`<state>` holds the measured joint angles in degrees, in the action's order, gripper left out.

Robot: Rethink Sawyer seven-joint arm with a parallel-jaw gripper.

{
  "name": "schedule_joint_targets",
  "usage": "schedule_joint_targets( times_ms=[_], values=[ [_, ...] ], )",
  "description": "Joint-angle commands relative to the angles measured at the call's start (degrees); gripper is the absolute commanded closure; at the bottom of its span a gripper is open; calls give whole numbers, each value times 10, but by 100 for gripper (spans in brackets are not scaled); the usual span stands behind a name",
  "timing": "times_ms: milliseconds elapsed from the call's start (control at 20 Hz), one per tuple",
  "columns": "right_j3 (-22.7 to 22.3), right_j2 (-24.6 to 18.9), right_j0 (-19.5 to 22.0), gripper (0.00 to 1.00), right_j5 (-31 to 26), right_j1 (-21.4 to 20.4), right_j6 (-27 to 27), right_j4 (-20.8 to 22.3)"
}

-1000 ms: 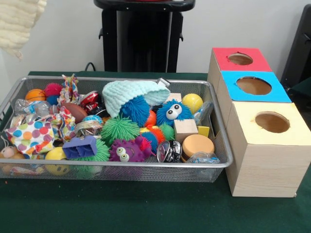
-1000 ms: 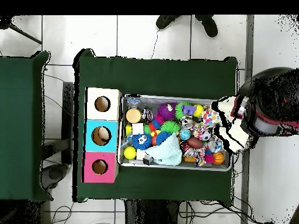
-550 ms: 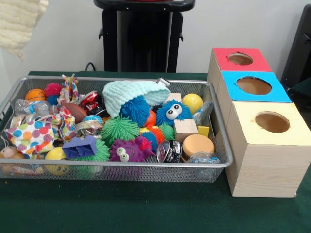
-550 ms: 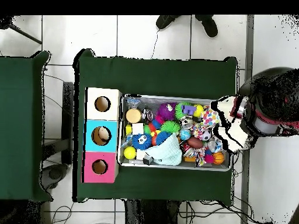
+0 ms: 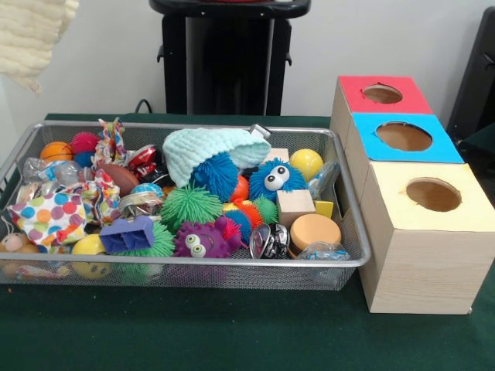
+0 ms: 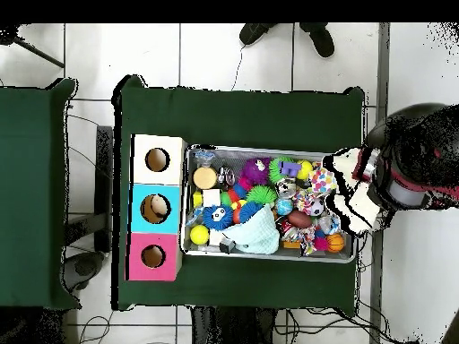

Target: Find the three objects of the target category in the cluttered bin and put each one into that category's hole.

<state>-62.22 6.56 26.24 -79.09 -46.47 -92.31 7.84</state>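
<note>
The green table (image 5: 232, 340) fills the lower frame. On it, the wire bin (image 5: 178, 267) at left centre brims with toys. At right stand three boxes (image 5: 421, 239) with holes: red (image 5: 383, 93) uppermost, blue (image 5: 404, 137), yellow (image 5: 433, 195) lowest. The gripper's state cannot be told.

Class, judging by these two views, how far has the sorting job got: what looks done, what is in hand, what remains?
Nothing looks done: the wire bin is heaped with toys, and the red hole, blue hole and yellow hole show nothing inside from the front. What is in hand, if anything, cannot be told, nor can the gripper's state. All three target objects remain to be found and dropped in.
</note>
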Motion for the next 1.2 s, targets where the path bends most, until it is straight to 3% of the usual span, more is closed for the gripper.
schedule_joint_targets(
  times_ms=[50,400,600,750,900,1200],
  values=[
    [-27,-6,-4,100,18,29,-121,-11],
    [-49,-3,-10,100,41,23,-139,-21],
    [-142,3,-12,100,173,-3,-170,-47],
    [-220,-4,10,100,287,-21,-132,-60],
    [-269,-12,32,100,362,-29,-86,-61],
    [-259,11,10,100,353,-22,-95,-58]
  ],
)
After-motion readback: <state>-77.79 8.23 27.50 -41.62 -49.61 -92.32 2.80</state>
